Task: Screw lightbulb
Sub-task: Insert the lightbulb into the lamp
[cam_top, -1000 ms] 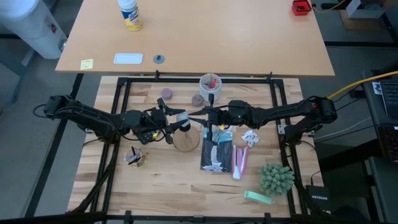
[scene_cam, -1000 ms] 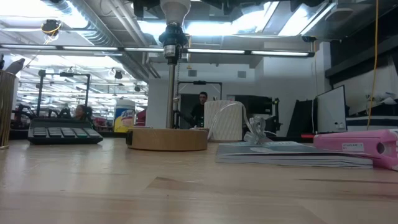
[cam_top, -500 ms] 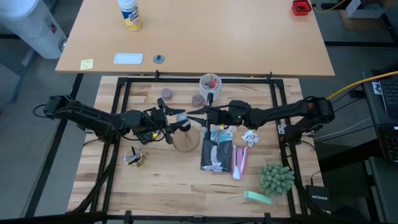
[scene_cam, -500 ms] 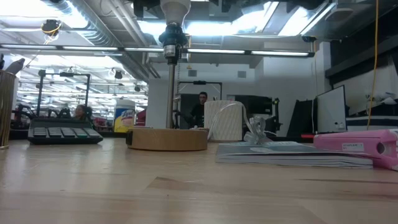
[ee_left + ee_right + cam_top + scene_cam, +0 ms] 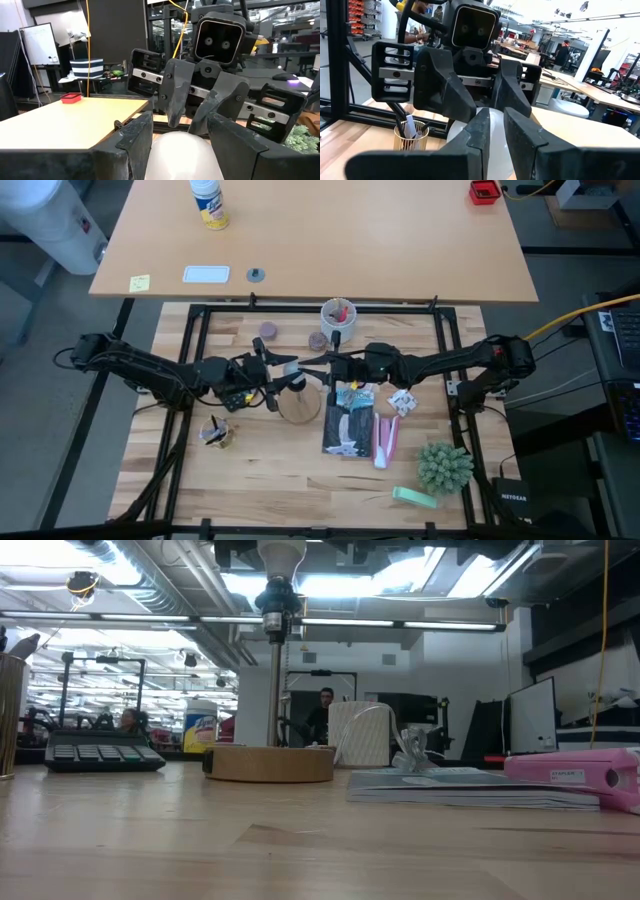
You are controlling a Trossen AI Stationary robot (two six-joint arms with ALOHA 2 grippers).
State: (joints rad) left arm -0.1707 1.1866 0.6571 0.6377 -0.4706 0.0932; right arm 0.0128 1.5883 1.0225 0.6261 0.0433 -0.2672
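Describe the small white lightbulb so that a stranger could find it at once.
Start at the round wooden disc stand mid-table and follow its thin post up. The small white frosted lightbulb sits on top, between the left gripper and right gripper. Nothing else stands that high.

The left hand [image 5: 479, 107] clamps the white lightbulb [image 5: 492, 131], facing the right hand's fingers [image 5: 525, 137].

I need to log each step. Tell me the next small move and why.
Probably roll the left gripper at the wrist to twist the lightbulb into the black socket. Its jaws are closed on the lightbulb, which stands upright on the socket, so gripping and aligning look done. The right gripper sits just opposite.
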